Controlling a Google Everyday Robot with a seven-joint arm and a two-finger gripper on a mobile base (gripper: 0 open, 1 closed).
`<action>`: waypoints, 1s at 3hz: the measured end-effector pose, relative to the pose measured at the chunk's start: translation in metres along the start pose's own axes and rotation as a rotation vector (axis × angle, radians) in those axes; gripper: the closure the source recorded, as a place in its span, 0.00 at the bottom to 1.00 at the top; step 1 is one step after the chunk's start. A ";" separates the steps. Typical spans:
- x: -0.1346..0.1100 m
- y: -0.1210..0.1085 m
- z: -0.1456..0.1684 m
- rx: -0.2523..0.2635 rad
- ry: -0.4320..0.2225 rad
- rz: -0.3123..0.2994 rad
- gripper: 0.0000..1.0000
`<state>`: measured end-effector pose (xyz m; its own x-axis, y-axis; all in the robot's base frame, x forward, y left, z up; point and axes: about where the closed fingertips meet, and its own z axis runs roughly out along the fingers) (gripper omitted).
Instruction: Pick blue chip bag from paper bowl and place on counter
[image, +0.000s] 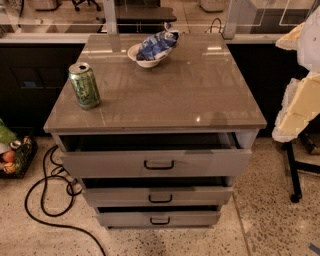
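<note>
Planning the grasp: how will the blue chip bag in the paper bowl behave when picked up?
The blue chip bag looks crinkled and puffy, so it is probably light and floppy, and its glossy foil may slip. It overhangs the paper bowl, which looks light too, so the bowl might shift with it. The tool is partly in view.

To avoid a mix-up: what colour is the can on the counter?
The can is green, clear in the camera view; the hand is partly in view.
</note>
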<state>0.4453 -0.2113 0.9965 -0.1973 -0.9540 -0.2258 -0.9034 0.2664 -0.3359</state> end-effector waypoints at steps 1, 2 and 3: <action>-0.015 -0.032 0.010 0.086 -0.030 -0.042 0.00; -0.041 -0.073 0.027 0.202 -0.112 -0.070 0.00; -0.070 -0.112 0.037 0.309 -0.206 -0.076 0.00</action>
<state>0.5742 -0.1688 1.0158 -0.0249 -0.9334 -0.3580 -0.7491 0.2546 -0.6116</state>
